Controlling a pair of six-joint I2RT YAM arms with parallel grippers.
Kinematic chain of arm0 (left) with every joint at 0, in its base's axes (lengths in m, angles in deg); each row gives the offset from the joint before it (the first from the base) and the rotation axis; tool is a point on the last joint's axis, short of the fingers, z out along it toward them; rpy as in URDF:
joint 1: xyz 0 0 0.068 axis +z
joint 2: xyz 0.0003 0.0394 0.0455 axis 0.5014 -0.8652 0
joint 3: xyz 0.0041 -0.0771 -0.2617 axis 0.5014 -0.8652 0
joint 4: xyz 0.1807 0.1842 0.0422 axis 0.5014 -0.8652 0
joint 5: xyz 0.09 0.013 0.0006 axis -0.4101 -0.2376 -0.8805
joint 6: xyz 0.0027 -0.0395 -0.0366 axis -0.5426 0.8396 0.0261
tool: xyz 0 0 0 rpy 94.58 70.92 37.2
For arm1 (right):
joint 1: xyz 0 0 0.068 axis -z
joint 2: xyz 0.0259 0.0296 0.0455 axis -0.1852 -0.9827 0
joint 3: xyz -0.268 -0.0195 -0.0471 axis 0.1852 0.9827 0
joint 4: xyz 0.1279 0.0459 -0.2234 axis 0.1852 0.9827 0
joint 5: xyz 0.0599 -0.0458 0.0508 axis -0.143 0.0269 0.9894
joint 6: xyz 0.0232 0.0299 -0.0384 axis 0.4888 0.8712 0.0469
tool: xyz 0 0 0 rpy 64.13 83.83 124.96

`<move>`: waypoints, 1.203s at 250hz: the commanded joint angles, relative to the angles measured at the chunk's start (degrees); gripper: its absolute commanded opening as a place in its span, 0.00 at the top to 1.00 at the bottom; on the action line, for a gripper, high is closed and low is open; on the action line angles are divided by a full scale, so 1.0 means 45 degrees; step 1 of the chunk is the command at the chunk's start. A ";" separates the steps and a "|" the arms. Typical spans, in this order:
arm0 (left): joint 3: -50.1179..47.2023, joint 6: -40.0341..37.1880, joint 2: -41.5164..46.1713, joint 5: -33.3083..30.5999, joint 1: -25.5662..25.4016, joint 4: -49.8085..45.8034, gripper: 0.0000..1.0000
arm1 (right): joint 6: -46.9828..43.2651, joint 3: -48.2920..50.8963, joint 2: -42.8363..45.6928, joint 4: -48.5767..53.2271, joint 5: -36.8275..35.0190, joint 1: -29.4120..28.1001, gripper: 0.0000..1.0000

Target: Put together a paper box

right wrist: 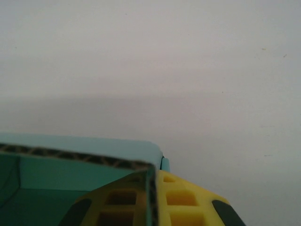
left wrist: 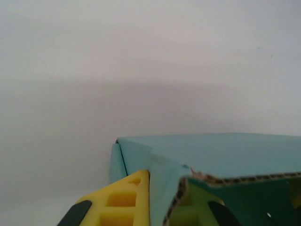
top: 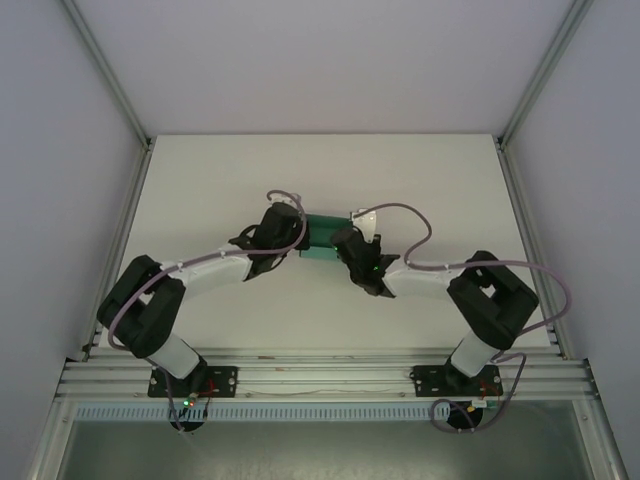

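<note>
**Position.** The paper box lies directly between the two end effectors, above the middle of the surface. The left end effector meets one end of the box and the right end effector meets the opposite end. It cannot be told whether the box rests on the surface or is held just clear of it.

**Left end effector.** Clenched on the paper box. One yellow finger lies against the outside of an end wall. The other sits beyond that wall, inside the cavity, and the wall stands upright in the gap.

**Right end effector.** Also grasping the paper box. One finger is outside the box and the other is inside, with a corner wall pinched between them.

**Purpose (judgement).** Opposed grips at the two ends probably hold the walls erect and the body square while the creases set. The box appears largely formed, and any closing flaps are not visible.

**Caution.** The cut edge just beside the left end effector looks ragged and shows a fluted core. Excess squeeze or outward pull may tear or buckle the wall.
</note>
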 commanded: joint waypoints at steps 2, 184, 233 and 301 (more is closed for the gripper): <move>-0.0758 0.0096 0.0488 0.1442 -0.0364 -0.0570 0.79 | -0.0760 0.0633 0.0046 -0.0821 0.0211 -0.0477 0.93; 0.0870 0.1036 0.4054 -0.0258 0.1381 -0.5486 0.00 | -0.1320 0.1930 -0.0204 -0.2111 -0.1390 -0.1499 0.85; 0.1896 0.0675 0.1337 0.2421 0.1881 -0.4264 0.00 | -0.1130 0.1808 -0.0394 -0.1933 -0.1488 -0.1634 0.82; 0.2761 0.0252 -0.1570 0.3585 0.1972 -0.3695 0.12 | -0.0879 0.2348 0.0566 -0.1280 -0.0816 -0.1636 0.70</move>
